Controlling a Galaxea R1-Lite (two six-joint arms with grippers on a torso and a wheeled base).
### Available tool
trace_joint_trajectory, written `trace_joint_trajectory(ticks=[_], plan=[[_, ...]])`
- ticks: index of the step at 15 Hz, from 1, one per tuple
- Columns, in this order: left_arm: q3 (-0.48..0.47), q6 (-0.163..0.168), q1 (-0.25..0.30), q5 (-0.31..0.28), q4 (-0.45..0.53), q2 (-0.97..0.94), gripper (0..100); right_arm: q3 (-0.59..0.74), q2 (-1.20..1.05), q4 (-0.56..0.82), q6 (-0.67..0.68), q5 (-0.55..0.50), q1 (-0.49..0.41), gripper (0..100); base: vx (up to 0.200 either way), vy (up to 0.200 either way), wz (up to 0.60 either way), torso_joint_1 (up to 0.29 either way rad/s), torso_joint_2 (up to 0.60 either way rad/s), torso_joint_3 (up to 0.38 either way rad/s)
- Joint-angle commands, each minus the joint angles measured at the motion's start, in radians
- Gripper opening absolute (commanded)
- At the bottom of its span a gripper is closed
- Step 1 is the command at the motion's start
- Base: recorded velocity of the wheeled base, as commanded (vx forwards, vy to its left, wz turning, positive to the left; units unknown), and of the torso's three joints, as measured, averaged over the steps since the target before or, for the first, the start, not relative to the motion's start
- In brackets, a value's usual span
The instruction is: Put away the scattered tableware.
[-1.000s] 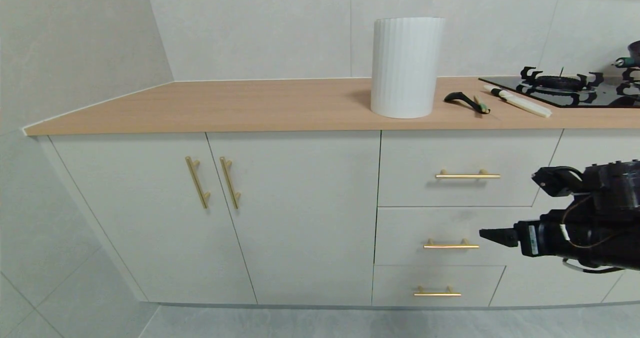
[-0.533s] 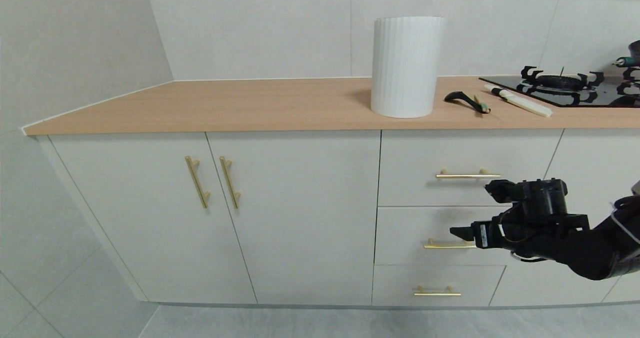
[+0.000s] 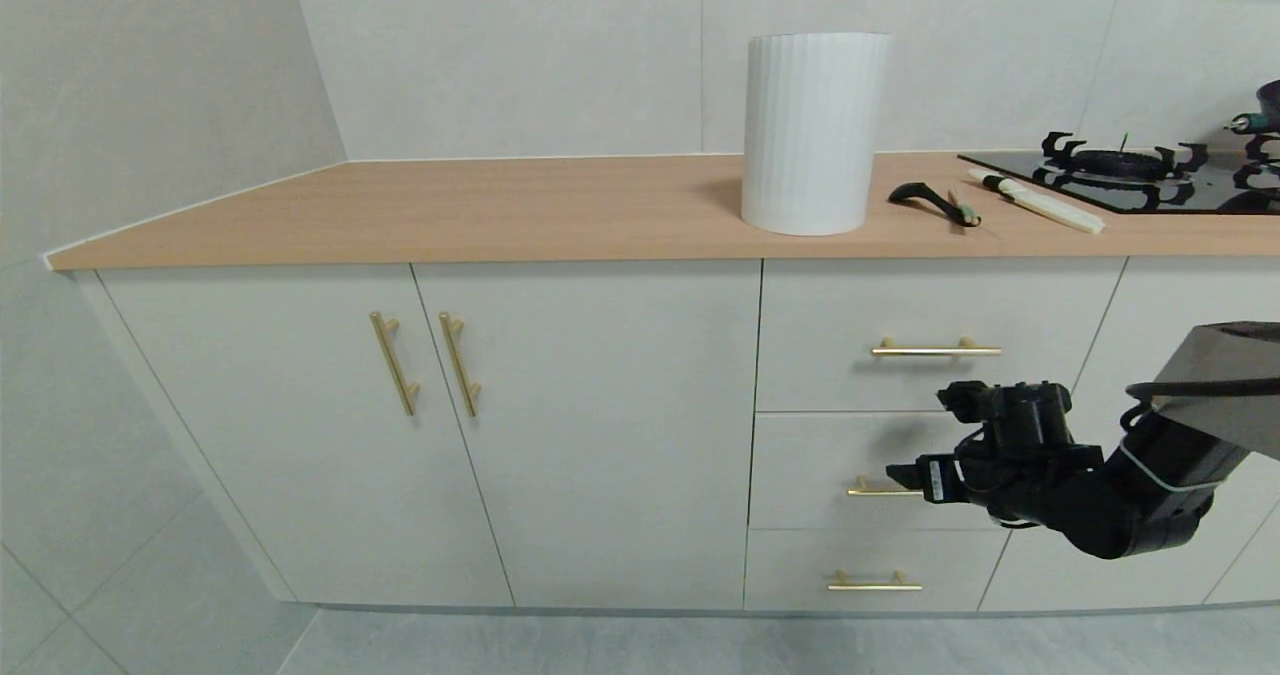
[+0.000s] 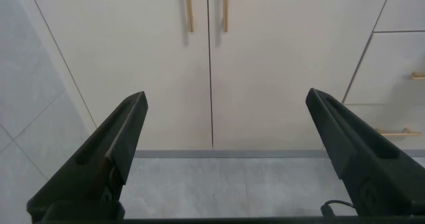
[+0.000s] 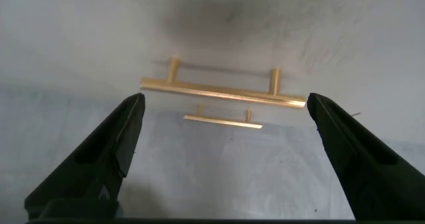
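Risks first. Right gripper (image 3: 920, 433) spread wide, empty, sitting below the white ribbed canister (image 3: 812, 135) and a little right of it, lined up on the middle drawer handle (image 5: 222, 93). Contact with the bar not yet made. Looks like a drawer-opening step, judging by that pose.

- Could pinch air. Cause: closing before getting deep enough around the bar.
- Could ram a fingertip into the drawer face. Cause: overshooting the approach.
- Could slip off the thin round bar on the pull. Cause: gripping near one end instead of between the two posts.
- Could end up on the wrong drawer. Top drawer handle (image 3: 935, 351) nearer below the canister, bottom drawer handle (image 3: 873, 585) furthest below it, both identical in look.

Left gripper (image 4: 226, 96) also spread wide and empty, low down, below-left of the canister, facing the cabinet doors (image 4: 279, 71). Apparently no role in this step.

Tableware not yet put away. Black-handled tool (image 3: 930, 198) lying on the countertop (image 3: 500, 210) just right of the canister. Pale knife-like utensil (image 3: 1040, 205) further right of it, beside the hob (image 3: 1120, 180).

Containers:
- Canister: upright, opaque, rim above the camera line, so contents impossible to tell.
- Three drawers below-right of it: all shut, contents hidden.
- Cabinet doors below-left of it: shut too.
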Motion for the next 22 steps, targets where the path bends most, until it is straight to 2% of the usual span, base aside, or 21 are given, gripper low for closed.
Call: trace_joint_trajectory(ticks=[1, 4, 7, 22], plan=[[0.0, 0.0, 0.0, 0.0, 0.0, 0.0, 100, -0.024, 0.061, -0.023, -0.002, -0.017, -0.003, 100, 0.0, 0.0, 0.0, 0.0, 0.0, 0.0], [0.0, 0.0, 0.0, 0.0, 0.0, 0.0, 100, -0.076, 0.106, -0.029, 0.0, -0.033, -0.001, 100, 0.0, 0.0, 0.0, 0.0, 0.0, 0.0], [0.0, 0.0, 0.0, 0.0, 0.0, 0.0, 100, -0.121, 0.156, -0.031, 0.001, -0.096, 0.004, 100, 0.0, 0.0, 0.0, 0.0, 0.0, 0.0], [0.0, 0.0, 0.0, 0.0, 0.0, 0.0, 100, -0.161, 0.241, -0.02, -0.005, -0.129, 0.001, 100, 0.0, 0.0, 0.0, 0.0, 0.0, 0.0]])
